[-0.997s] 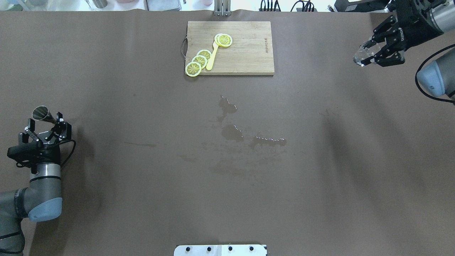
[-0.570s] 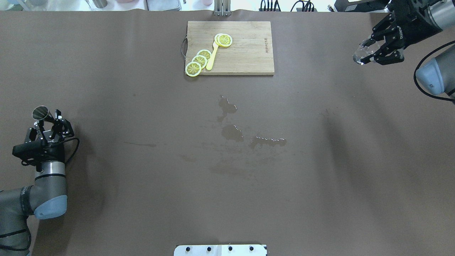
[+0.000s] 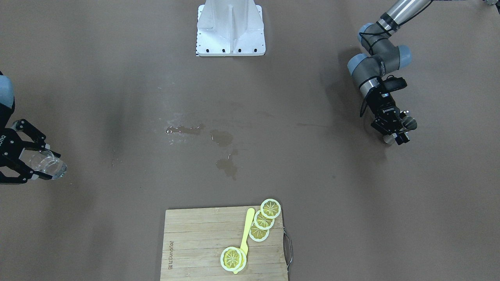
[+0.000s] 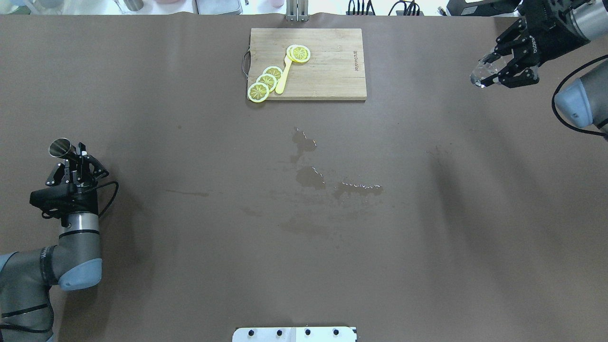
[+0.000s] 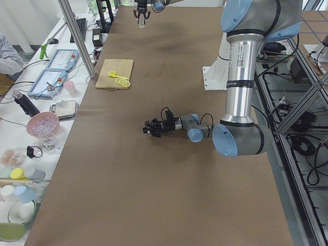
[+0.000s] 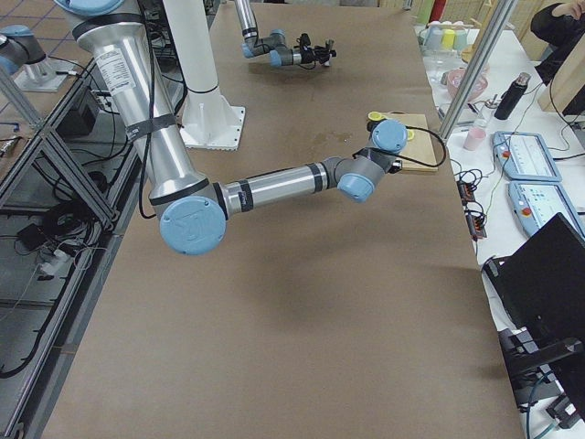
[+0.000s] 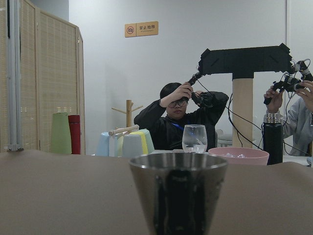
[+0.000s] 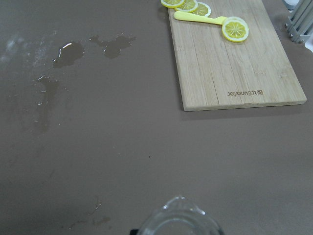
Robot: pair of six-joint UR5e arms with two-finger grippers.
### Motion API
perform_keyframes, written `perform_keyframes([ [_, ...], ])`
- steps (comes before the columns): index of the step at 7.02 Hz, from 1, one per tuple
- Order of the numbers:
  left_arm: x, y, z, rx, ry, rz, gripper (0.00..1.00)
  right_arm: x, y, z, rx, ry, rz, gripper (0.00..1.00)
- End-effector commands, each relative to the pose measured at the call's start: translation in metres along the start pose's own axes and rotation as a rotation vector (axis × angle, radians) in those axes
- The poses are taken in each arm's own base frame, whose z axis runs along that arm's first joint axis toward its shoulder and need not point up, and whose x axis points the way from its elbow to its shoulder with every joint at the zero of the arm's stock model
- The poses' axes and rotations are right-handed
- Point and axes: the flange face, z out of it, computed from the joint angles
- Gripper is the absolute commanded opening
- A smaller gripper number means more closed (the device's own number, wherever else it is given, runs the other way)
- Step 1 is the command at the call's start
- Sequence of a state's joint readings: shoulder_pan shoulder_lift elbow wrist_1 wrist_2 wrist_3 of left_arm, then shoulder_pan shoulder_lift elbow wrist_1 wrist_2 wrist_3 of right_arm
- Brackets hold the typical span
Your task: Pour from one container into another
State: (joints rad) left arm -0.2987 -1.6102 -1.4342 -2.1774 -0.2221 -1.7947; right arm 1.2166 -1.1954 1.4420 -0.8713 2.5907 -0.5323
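Note:
The small steel jigger [image 4: 61, 147] sits upright at the table's left side, with my left gripper [image 4: 74, 159] shut on its waist. In the front-facing view the jigger [image 3: 409, 123] shows at the right, in that left gripper [image 3: 395, 132]. The jigger's upper cone [image 7: 178, 191] shows at the bottom middle of the left wrist view. The clear glass cup [image 4: 479, 76] hangs above the far right corner, tilted, with my right gripper [image 4: 492, 69] shut on it. From across the table the cup [image 3: 50, 166] appears at the left edge. The cup's rim [image 8: 178, 223] shows at the bottom of the right wrist view.
A wooden cutting board [image 4: 332, 71] with lemon slices [image 4: 266, 81] and a yellow plastic knife [image 4: 283, 76] lies at the far middle. Wet spill patches [image 4: 311, 176] mark the table's centre. The white base plate [image 4: 294, 334] sits at the near edge.
The left arm shifted a little right and turned at the wrist, carrying the jigger slightly right. The right gripper with the cup stayed still.

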Motion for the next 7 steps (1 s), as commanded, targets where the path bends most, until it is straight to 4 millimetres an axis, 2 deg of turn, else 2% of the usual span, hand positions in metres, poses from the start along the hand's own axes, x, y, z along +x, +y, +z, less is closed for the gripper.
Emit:
perform_keyframes([
  [1, 0.091, -0.045, -0.014, -0.005, 0.041, 0.086, 0.0, 0.002, -0.004, 0.0, 0.003, -0.002, -0.003, 0.0],
  [4, 0.268, -0.108, -0.036, -0.004, 0.102, 0.048, 0.0, 0.006, -0.005, -0.005, 0.004, 0.007, -0.002, 0.0],
  [5, 0.321, -0.127, -0.042, -0.001, 0.115, 0.04, 0.0, 0.007, -0.014, -0.007, 0.009, 0.012, -0.013, 0.0],
  [6, 0.364, -0.15, -0.048, 0.003, 0.127, 0.043, 0.0, 0.012, -0.028, -0.008, 0.004, 0.011, -0.007, 0.0],
  [7, 0.393, -0.151, -0.049, 0.007, 0.124, 0.059, 0.0, 0.016, -0.04, -0.01, -0.009, 0.007, 0.015, 0.0],
])
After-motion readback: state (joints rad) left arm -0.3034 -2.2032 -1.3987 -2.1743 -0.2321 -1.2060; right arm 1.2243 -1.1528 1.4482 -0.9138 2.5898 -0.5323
